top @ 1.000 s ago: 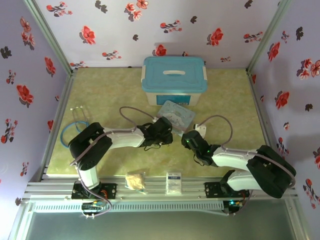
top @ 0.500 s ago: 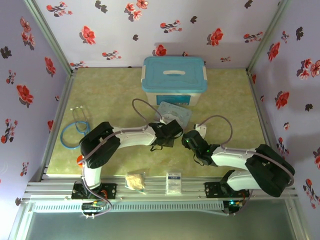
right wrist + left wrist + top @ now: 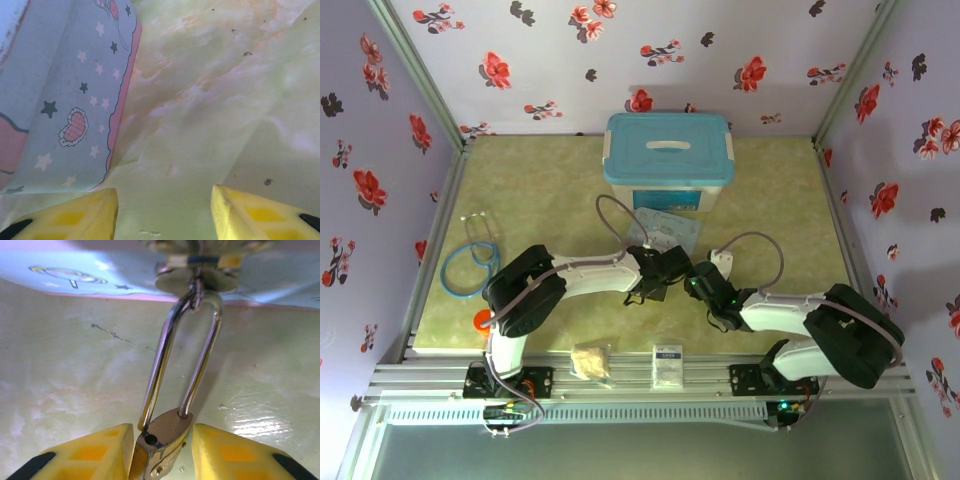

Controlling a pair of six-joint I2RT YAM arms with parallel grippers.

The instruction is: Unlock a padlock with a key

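Pale green table (image 3: 550,180) with tub (image 3: 667,160), tin (image 3: 670,228), stethoscope (image 3: 468,262)

Brass-coloured metal padlock (image 3: 162,437) with polished shackle (image 3: 161,367) on glossy table (image 3: 75,390)

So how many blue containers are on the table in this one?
2. A large lidded storage box at the back centre, and a flat cartoon-print tin just in front of it, with the padlock hooked through its clasp. Smaller ones may be hidden from view.
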